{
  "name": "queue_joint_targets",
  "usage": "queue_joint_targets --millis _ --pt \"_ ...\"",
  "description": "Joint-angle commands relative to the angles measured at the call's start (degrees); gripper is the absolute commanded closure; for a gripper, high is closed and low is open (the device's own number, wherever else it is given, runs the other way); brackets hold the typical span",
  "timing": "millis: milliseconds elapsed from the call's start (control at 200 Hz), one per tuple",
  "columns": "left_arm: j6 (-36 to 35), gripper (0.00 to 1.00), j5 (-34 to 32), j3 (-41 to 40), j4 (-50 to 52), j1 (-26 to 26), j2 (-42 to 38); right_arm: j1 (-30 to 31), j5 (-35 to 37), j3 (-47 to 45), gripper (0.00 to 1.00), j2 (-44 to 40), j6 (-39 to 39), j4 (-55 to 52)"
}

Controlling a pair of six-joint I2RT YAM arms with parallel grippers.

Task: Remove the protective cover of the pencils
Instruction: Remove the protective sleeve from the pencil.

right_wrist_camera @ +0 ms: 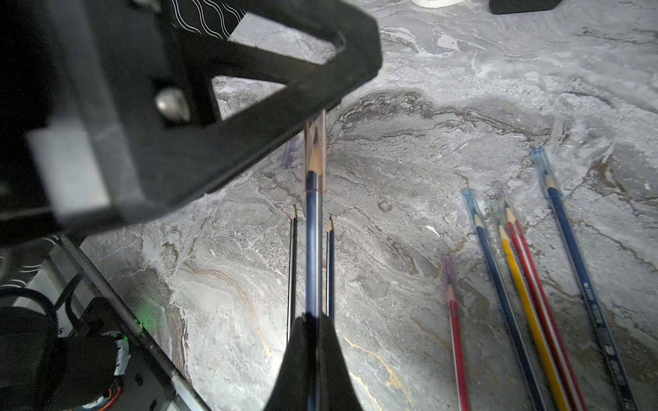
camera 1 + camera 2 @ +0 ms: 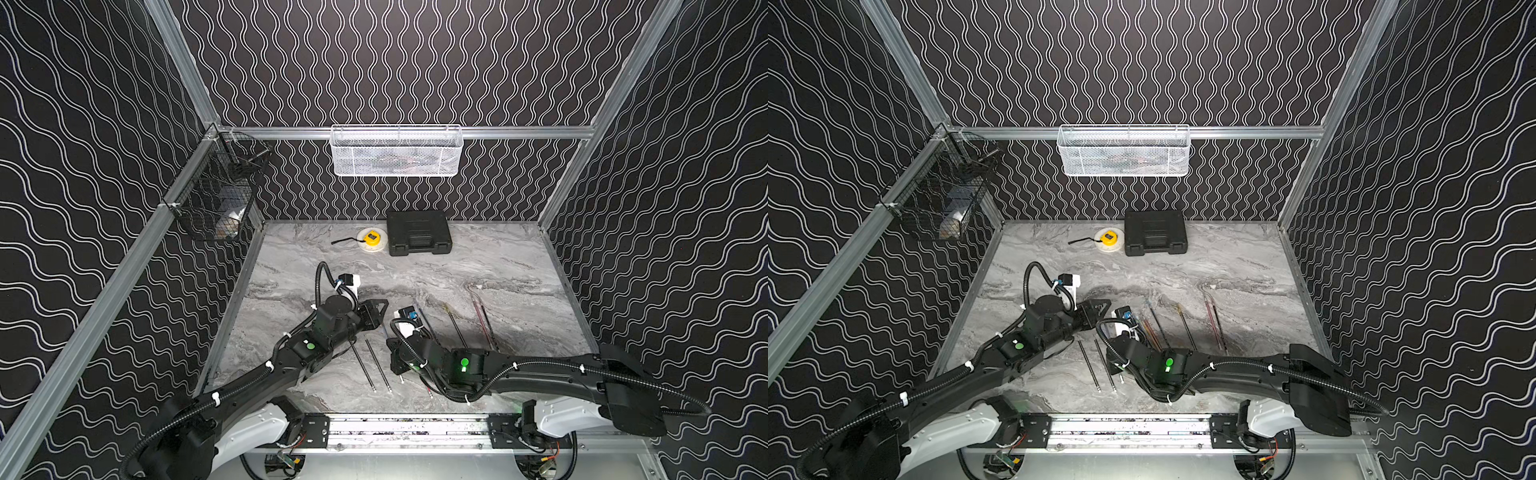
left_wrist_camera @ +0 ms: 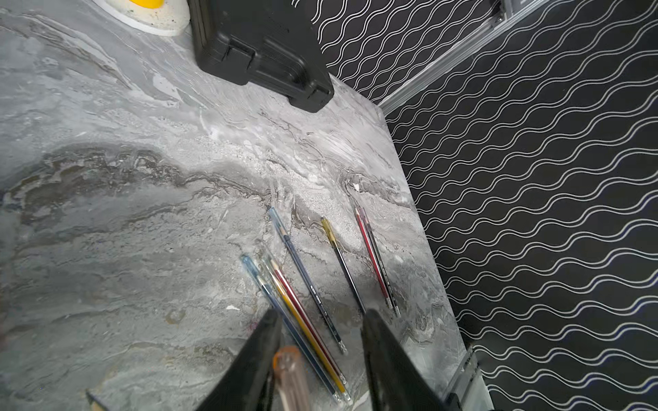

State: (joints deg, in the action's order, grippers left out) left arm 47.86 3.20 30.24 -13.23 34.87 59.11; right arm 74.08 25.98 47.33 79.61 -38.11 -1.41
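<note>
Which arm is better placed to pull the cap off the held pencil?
Left. The left fingers stand open around the orange cap; the right fingers are shut on that blue pencil, steadying it.

Black wavy-lined walls (image 2: 395,62) enclose a grey marble tabletop (image 2: 498,266).

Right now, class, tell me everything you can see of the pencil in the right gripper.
The dark blue pencil is a straight stick with a sharpened wooden tip, held above the table. The right gripper is shut on its shaft. A translucent orange cap covers the tip, reaching between the left gripper's open jaws.
</note>
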Motion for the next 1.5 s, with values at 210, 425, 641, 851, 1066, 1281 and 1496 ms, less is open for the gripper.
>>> queue_joint_targets --millis 210,425,641,851,1066,1281,1496 --pt "-0.22 0.75 0.65 -1.63 -2.26 0.59 0.04 -1.05 0.72 0.75 1.0 -0.58 0.67 0.88" --pt "0.1 0.8 0.4 -1.5 -2.03 0.71 0.13 -1.75 0.41 0.56 1.0 -0.48 0.79 0.97" --pt "1.09 0.86 -0.33 -1.85 -2.45 0.77 -0.73 -1.85 -0.71 1.31 0.97 0.62 0.86 0.89" --pt "1.32 0.88 -0.81 -1.88 -1.44 0.69 -2.39 -2.11 -1.23 1.6 0.6 0.63 1.16 0.97" --pt "1.53 0.88 -0.73 -2.1 -1.09 0.74 -3.26 -3.56 -3.41 2.04 0.49 1.48 1.4 1.32" --pt "1.69 0.88 -0.61 -2.3 -1.32 0.76 -3.39 -3.77 -6.41 4.82 0.62 4.34 2.31 0.69" --pt "1.54 0.88 -1.22 -2.03 -0.22 0.76 -4.48 -3.77 -6.94 5.14 0.77 5.8 2.36 1.28"
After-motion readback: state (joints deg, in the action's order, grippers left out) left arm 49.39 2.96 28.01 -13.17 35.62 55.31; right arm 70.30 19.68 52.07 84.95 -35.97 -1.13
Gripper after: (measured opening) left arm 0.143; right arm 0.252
